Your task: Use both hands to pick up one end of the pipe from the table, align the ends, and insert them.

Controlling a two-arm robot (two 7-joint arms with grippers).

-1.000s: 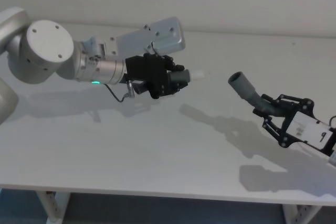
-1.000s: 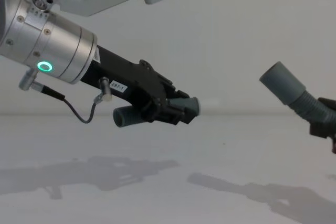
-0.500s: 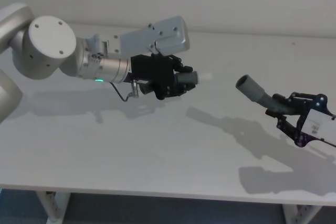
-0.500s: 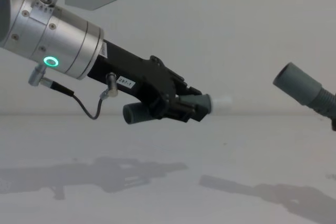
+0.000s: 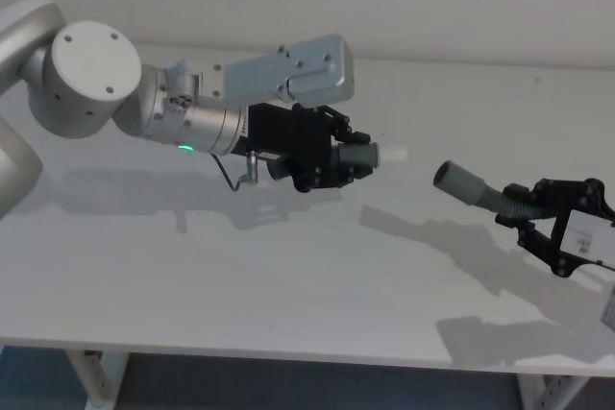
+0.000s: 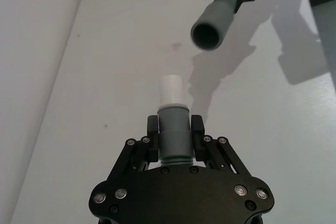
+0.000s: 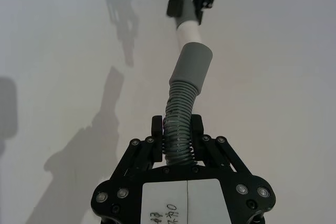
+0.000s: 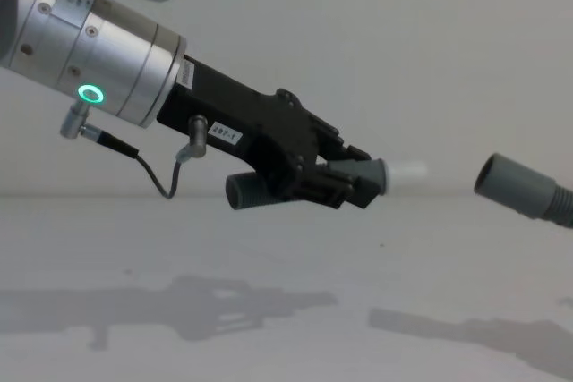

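small sticker [image 8: 224, 134] on left pincer [image 8: 355, 182], perhaps "287-1", white label [image 7: 185, 203] on right pincer [image 7: 177, 129], digits unreadable

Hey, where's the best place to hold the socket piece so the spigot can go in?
On the ribbed neck behind the smooth socket collar, coming from its rear end, as the right gripper does now. That likely leaves the open mouth free and pointing toward the white spigot.

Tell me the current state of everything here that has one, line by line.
Left pincer, shut on the spigot piece.
Right pincer, shut on the socket piece.
Spigot piece, held above the table, white spigot toward the socket.
Socket piece, held up, open mouth toward the spigot.
Ends, apart, not yet inserted.
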